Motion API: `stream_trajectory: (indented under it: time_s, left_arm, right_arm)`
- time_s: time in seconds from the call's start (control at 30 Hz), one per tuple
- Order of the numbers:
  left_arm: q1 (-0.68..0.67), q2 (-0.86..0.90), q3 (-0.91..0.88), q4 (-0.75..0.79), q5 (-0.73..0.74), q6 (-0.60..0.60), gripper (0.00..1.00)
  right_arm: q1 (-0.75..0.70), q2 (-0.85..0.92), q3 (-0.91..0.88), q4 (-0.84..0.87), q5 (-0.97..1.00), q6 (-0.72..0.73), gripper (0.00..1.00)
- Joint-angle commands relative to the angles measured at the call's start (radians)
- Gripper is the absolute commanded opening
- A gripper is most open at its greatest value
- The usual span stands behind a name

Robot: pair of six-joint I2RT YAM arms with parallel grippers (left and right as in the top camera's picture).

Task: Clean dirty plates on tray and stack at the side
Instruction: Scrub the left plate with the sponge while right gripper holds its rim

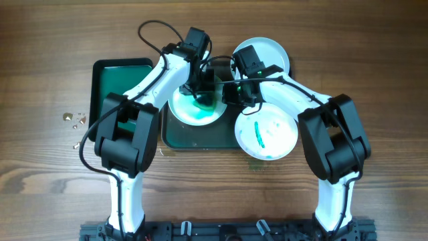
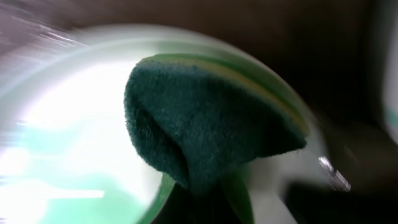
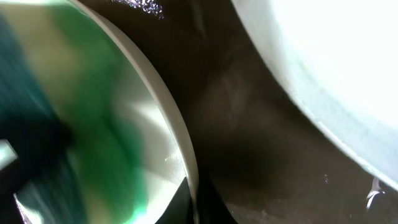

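Observation:
The dark-green tray (image 1: 194, 137) sits mid-table. One plate (image 1: 190, 112), smeared green, lies on its left part. My left gripper (image 1: 200, 94) is shut on a dark-green sponge (image 2: 205, 118) and presses it on that plate's face (image 2: 74, 124). My right gripper (image 1: 232, 92) is shut on the same plate's rim (image 3: 180, 143), the fingertips (image 3: 194, 199) pinching the edge. A second plate (image 1: 266, 132) with a teal streak lies at the tray's front right corner. A third, clean-looking plate (image 1: 264, 53) lies at the back right.
A smaller narrow green tray (image 1: 120, 80) stands left of the big one. Small drops of water lie on the wood further left. Another plate's pale rim (image 3: 336, 62) fills the upper right of the right wrist view.

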Motion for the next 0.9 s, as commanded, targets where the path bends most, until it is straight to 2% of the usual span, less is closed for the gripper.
stream_trajectory:
  time_s: [0.0,0.07,0.13,0.17,0.3,0.43,0.5,0.53,0.67,0.77,0.87]
  left_arm:
    - [0.005,-0.021,0.002,0.016,-0.46,-0.196,0.04]
    - [0.005,-0.021,0.002,0.003,-0.547,-0.243,0.04]
    - [0.005,-0.021,0.002,-0.02,-0.537,-0.268,0.04]
    - [0.004,-0.021,0.002,-0.047,-0.487,-0.272,0.04]
    - [0.0,-0.021,0.002,-0.166,-0.217,-0.223,0.04]
    - [-0.008,-0.021,0.002,-0.239,0.187,0.006,0.04]
    - [-0.009,-0.021,0.002,-0.233,0.333,0.089,0.04]
    - [-0.009,-0.021,0.002,-0.218,0.36,0.1,0.04]
    - [-0.007,-0.021,0.002,-0.085,0.362,0.097,0.04]
    - [-0.006,-0.021,0.002,0.025,0.307,0.094,0.04]
    - [-0.006,-0.021,0.002,0.087,0.105,0.014,0.04]
  right_arm:
    - [0.0,0.034,0.005,-0.016,0.007,-0.003,0.05]
    - [0.0,0.034,0.005,-0.015,0.008,-0.003,0.04]
    - [0.0,0.034,0.005,-0.012,0.008,-0.003,0.04]
    - [0.0,0.034,0.005,-0.012,0.008,-0.003,0.05]
    - [0.0,0.034,0.005,-0.011,0.008,-0.004,0.04]
    - [0.0,0.034,0.005,-0.011,0.008,-0.003,0.04]
    - [0.0,0.034,0.005,-0.011,0.003,-0.003,0.04]
    - [0.0,0.034,0.005,-0.01,-0.001,-0.003,0.04]
    - [0.0,0.034,0.005,-0.013,-0.007,-0.003,0.04]
    - [0.0,0.034,0.005,-0.016,-0.008,-0.003,0.04]
    - [0.0,0.034,0.005,-0.016,-0.007,-0.003,0.04]
